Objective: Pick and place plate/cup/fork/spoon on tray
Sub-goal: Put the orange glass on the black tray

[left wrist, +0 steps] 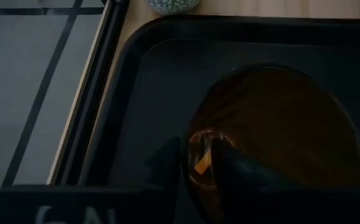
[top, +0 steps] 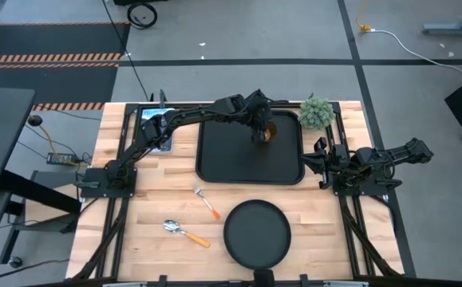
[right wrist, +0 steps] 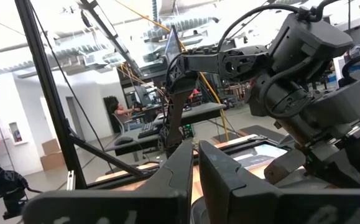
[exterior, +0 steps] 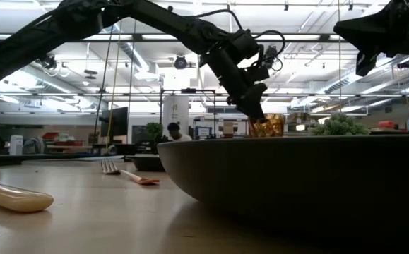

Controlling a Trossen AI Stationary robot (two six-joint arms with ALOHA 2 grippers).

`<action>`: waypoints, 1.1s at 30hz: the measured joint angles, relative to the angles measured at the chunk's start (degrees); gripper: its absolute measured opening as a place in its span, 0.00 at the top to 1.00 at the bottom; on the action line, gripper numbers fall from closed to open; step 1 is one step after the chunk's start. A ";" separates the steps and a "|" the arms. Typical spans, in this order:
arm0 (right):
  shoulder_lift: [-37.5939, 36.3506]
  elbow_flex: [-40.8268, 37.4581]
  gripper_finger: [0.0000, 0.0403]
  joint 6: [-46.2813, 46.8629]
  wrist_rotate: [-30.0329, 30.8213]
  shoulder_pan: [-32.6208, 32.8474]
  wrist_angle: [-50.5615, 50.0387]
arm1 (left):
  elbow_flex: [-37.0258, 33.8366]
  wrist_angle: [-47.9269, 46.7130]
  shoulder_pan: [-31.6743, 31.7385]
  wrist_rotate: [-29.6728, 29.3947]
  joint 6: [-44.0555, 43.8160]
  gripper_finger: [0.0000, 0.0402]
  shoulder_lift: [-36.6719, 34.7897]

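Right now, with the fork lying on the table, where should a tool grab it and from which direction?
Probably the thin orange handle of the fork, taken from straight above. It lies flat on the bare wood, apart from the spoon and the plate, with tool fingers closing across the handle's narrow width.

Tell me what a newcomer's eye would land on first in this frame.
The left gripper draws the eye: its arm stretches across the table to the tray, with the amber cup at its fingertips in the tray's far half. Next come the round black plate on the near edge of the table, and the fork and spoon on the wood left of it. The right gripper waits beside the tray's right rim.
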 joint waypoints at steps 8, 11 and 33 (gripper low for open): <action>0.00 0.00 0.92 0.00 -0.02 0.01 0.00 | 0.00 2.92 0.05 -1.34 1.56 0.66 0.00; 0.00 0.00 0.92 0.00 -0.02 -0.01 0.00 | 0.00 3.06 0.34 -2.36 2.18 0.62 0.00; 0.02 0.00 0.92 0.00 -0.03 0.00 0.00 | -0.02 0.53 2.91 -2.39 4.23 0.56 -2.94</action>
